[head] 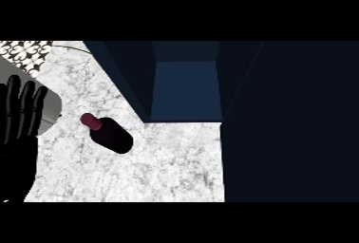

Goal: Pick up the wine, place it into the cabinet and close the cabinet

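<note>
A dark wine bottle [111, 135] with a maroon cap stands on the white marble counter [140, 175], left of the middle. The dark blue cabinet [186, 88] lies behind it with its inside showing as an open blue recess; its door [294, 123] swings out along the right side. My left hand [20, 111] rests at the left edge, fingers straight and pointing up, well left of the bottle and apart from it. My right hand does not show.
A patterned tile wall [28, 50] fills the top left corner. A solid grey object with a rounded end sits behind the left hand. The counter runs on out of the bottom of the view.
</note>
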